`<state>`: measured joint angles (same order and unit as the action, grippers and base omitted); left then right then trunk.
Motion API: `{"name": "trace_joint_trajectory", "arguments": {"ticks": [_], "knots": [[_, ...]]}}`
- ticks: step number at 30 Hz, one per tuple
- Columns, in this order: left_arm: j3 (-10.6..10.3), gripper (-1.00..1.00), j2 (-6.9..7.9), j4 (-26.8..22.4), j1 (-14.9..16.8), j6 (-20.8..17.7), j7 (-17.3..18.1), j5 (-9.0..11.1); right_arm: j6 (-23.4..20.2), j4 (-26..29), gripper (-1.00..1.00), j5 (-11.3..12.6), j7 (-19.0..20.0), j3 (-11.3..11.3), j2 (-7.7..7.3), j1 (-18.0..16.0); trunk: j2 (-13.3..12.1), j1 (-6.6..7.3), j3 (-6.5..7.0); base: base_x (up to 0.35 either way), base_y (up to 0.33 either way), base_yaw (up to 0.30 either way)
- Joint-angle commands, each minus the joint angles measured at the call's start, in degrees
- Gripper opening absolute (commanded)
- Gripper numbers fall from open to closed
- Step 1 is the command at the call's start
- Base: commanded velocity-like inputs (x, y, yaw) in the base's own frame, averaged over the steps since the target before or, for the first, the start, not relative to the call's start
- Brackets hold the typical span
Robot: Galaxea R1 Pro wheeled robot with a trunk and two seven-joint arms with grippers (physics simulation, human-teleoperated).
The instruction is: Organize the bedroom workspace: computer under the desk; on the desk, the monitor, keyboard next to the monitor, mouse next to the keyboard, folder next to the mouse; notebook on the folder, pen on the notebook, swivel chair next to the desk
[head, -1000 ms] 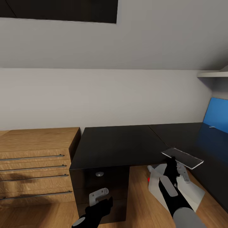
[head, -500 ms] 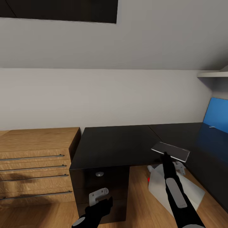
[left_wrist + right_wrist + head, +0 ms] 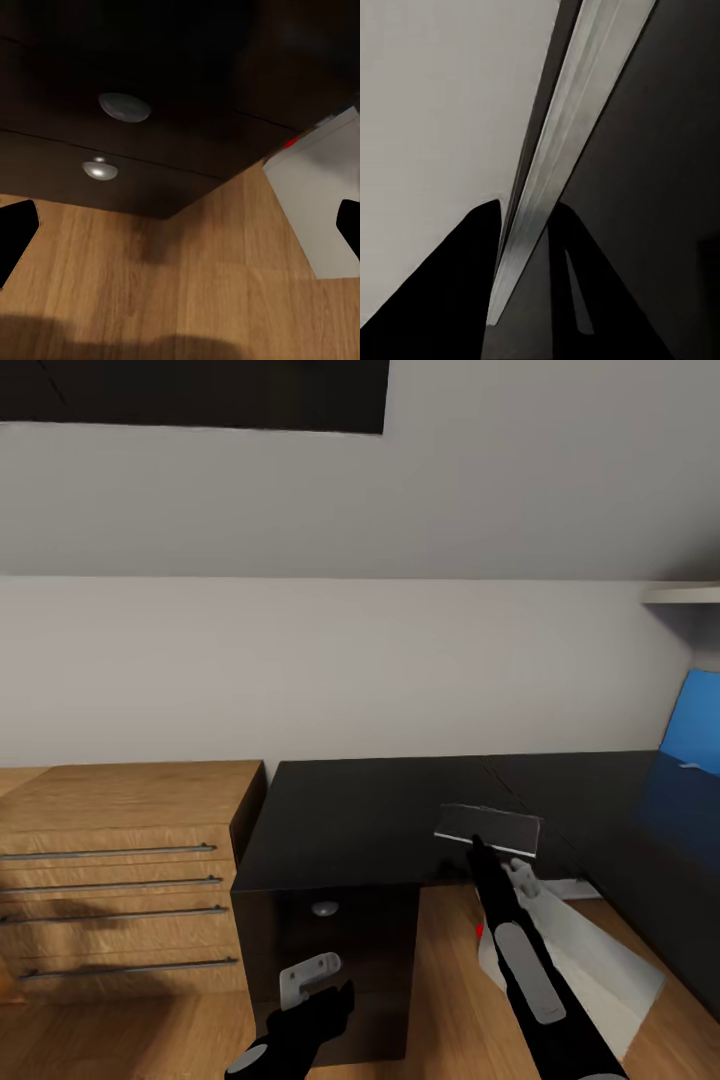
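I was looking down over both arms at a black bench (image 3: 380, 810) set against a pale wall, with a wooden chest of drawers (image 3: 120, 880) just beside it on the left. My right gripper (image 3: 478, 847) was stretched forward above the near edge of the bench, its jaws closed on the rim of a thin flat grey slab (image 3: 489, 828), which I took to be the keyboard. The right wrist camera showed the slab edge-on (image 3: 547, 172), pinched between the two dark fingers, with the dark bench surface beyond it. The slab hung in the air over the bench, not yet resting on it.

My left gripper (image 3: 318, 985) hung low in front of the black drawer unit (image 3: 330, 950) under the bench, jaws open and empty; its wrist camera showed two round drawer knobs (image 3: 124, 106) and wooden floor (image 3: 180, 292).

A white computer case (image 3: 570, 960) lay tilted on the floor just below my right arm. A blue panel (image 3: 695, 725), probably the monitor, stood at the far right of the bench.

I judged the main risk to be the thin edge grip: the slab could pivot or slip out if I moved sharply. Releasing here, well apart from the monitor, would leave it misplaced near the bench edge.
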<state>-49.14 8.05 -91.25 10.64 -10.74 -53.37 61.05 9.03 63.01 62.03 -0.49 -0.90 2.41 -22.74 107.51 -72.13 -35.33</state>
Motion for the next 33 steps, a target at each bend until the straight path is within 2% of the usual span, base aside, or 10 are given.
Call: {"name": "trace_joint_trajectory", "arguments": {"ticks": [1, 5, 6, 8, 13, 17, 20, 26, 33], "knots": [[-0.1, 1.00, 0.03, -0.1, 0.1, -0.3, -0.3, 0.1, 0.3, -0.2, -1.00, 0.6, 0.1, -1.3, -0.06, 0.0, 0.0, 0.01, -0.06, 0.000, 0.000, 0.234], [0.0, 1.00, 0.09, -0.1, 0.1, -0.2, -0.4, 0.1, 0.3, -0.5, -1.00, 0.4, 0.1, -5.3, -0.31, 0.0, 0.0, 0.01, -0.06, 0.000, 0.000, 0.245], [0.1, 1.00, 0.11, -0.1, 0.1, -0.2, -0.4, 0.1, 0.3, -0.5, -1.00, 0.1, 0.1, -7.0, -0.43, 0.0, 0.0, 0.01, -0.06, 0.000, 0.000, 0.258], [0.2, 1.00, 0.13, -0.1, 0.1, -0.3, -0.4, 0.1, 0.3, -0.6, -1.00, -0.5, 0.1, -8.2, -0.51, 0.0, 0.0, 0.01, -0.06, 0.000, 0.000, 0.262], [0.5, 1.00, 0.26, -0.1, 0.1, -0.3, -0.4, 0.1, 0.2, -0.7, -1.00, -1.3, 0.1, -9.0, -0.63, 0.0, 0.0, 0.01, -0.06, 0.000, 0.000, 0.266], [0.6, 1.00, 0.30, -0.1, 0.1, -0.2, -0.5, 0.1, 0.1, -0.8, -1.00, -4.9, 0.2, -9.2, -0.65, 0.0, 0.0, 0.01, -0.06, -0.058, 0.000, 0.177], [0.6, 1.00, 0.30, -0.1, 0.1, -0.2, -0.5, 0.1, 0.1, -1.1, -1.00, -5.7, 0.3, -9.1, -0.59, 0.0, 0.0, 0.01, -0.06, -0.246, 0.000, 0.043], [0.7, 1.00, 0.35, -0.1, 0.1, -0.2, -0.6, 0.1, 0.0, -1.3, -1.00, -5.8, 0.4, -9.1, -0.58, 0.0, 0.0, 0.01, -0.06, -0.293, 0.000, 0.009], [0.7, 1.00, 0.39, -0.1, 0.1, -0.2, -0.6, 0.1, -0.1, -1.2, -1.00, -3.7, 0.6, -9.0, -0.79, 0.2, 0.0, 0.01, -0.06, -0.058, 0.000, 0.000]]}}
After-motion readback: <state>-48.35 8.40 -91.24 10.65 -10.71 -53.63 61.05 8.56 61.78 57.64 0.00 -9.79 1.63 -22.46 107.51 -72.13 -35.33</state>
